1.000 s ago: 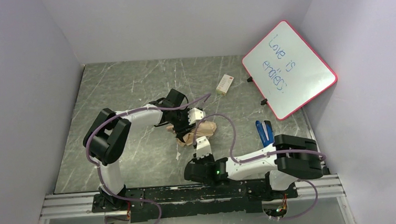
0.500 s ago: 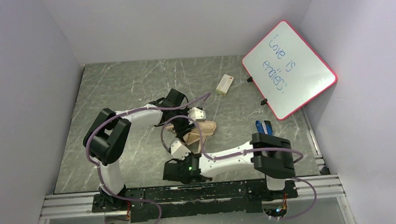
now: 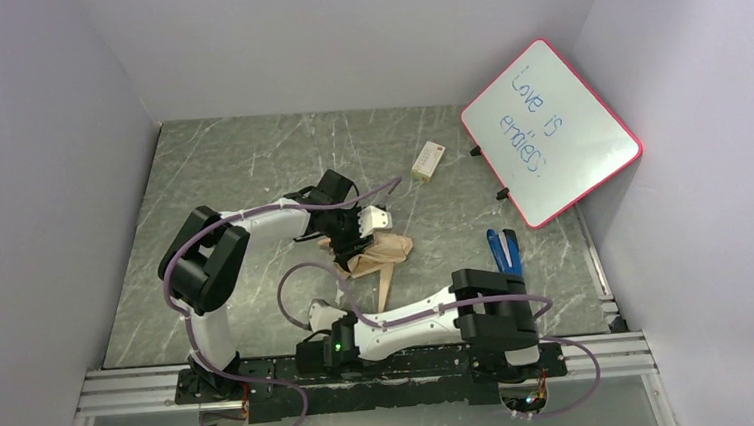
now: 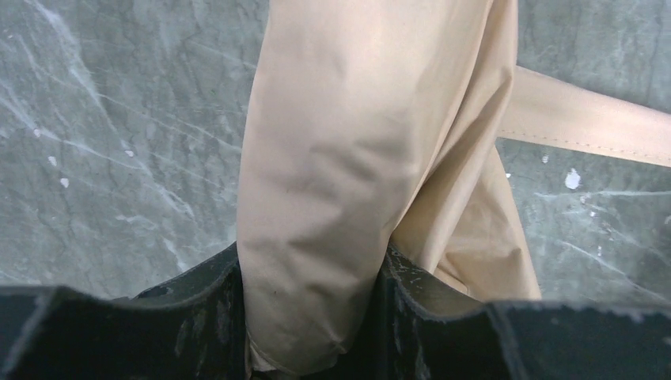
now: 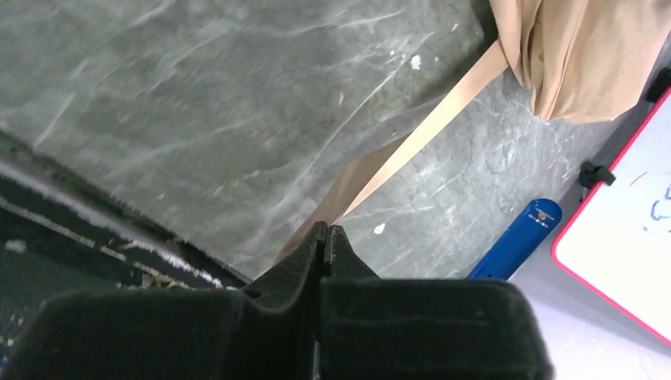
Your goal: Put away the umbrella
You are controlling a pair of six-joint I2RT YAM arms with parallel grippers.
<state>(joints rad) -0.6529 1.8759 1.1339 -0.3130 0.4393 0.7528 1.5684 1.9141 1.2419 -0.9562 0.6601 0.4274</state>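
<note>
The left gripper is clamped around the folded umbrella, whose tan bundle extends straight ahead from its jaws. From the bundle the strap runs in a straight line to the right gripper, which pinches its end. The umbrella lies ahead and to the right of that gripper.
</note>
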